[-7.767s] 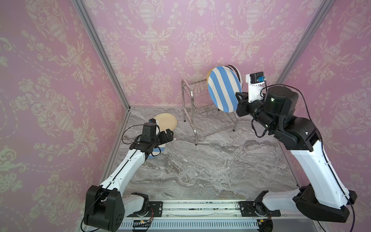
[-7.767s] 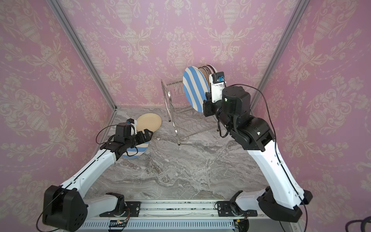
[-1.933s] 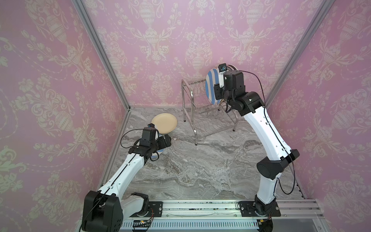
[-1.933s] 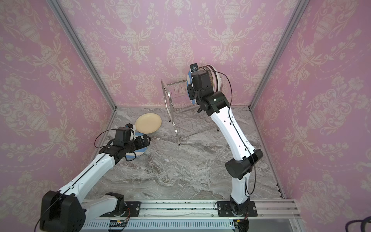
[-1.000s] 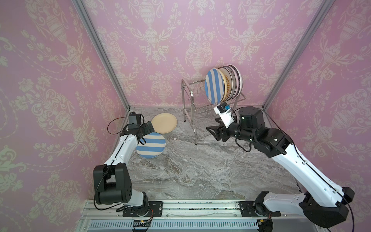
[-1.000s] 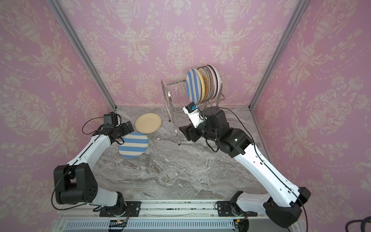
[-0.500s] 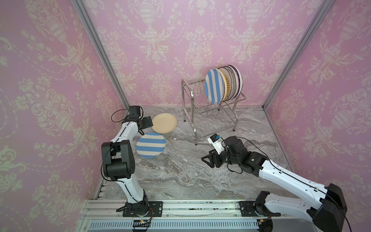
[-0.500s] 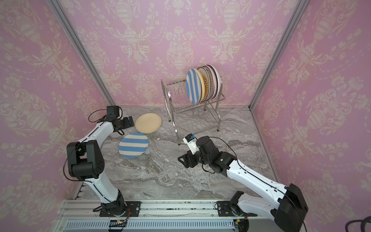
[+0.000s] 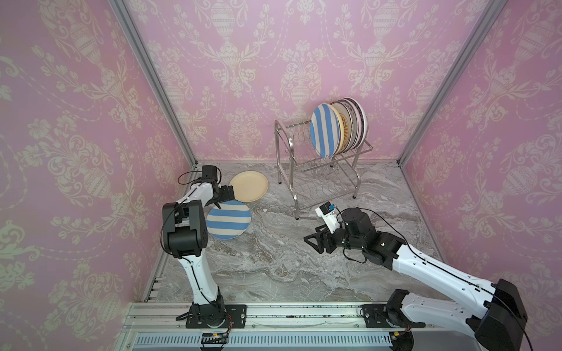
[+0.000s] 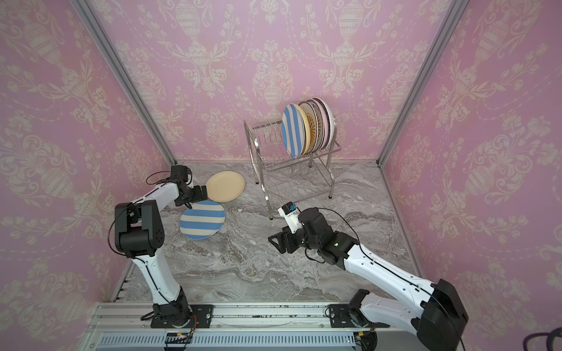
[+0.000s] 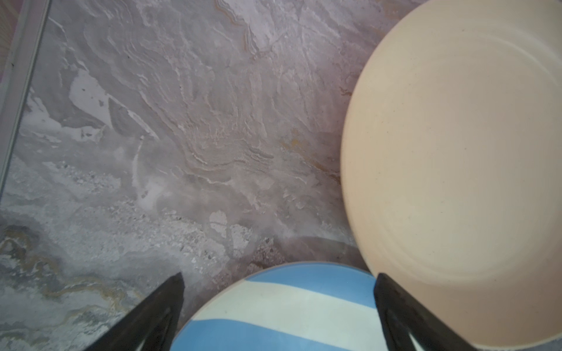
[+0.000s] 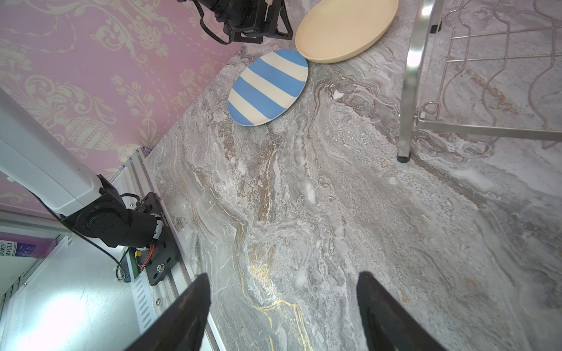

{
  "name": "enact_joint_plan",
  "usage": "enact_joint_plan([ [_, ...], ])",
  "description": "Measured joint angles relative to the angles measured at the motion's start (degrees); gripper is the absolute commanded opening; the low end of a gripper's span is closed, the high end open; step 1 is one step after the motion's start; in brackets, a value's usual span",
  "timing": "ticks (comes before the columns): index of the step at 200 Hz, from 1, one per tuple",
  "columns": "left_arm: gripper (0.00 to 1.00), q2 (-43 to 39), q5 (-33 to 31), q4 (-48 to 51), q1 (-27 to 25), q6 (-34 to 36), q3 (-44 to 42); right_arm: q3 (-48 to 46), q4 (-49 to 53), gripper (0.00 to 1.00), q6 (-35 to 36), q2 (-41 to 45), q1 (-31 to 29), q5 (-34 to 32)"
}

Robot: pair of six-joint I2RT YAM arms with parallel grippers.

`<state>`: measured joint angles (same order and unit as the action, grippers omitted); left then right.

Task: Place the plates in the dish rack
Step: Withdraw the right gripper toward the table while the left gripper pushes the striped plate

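The flat-lying striped plate was banded blue and cream. The plain plate was cream-yellow. The tabletop was grey-veined marble; the walls were pink damask.

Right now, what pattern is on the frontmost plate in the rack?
The frontmost plate has blue and cream stripes, clearest in a top view.

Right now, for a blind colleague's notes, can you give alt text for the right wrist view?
The open right end effector hangs over the marble table. Beyond it a blue-striped plate and a cream plate lie side by side, near a leg of the dish rack.
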<state>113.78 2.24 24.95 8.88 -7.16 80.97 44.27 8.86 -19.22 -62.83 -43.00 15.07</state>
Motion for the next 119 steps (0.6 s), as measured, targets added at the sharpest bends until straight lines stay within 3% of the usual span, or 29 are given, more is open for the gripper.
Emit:
enact_joint_plan([
  [119,0.99,2.2,2.3,-1.0,0.0,1.1,-2.0,0.0,1.2,0.79,-1.9,-1.4,0.0,-1.7],
])
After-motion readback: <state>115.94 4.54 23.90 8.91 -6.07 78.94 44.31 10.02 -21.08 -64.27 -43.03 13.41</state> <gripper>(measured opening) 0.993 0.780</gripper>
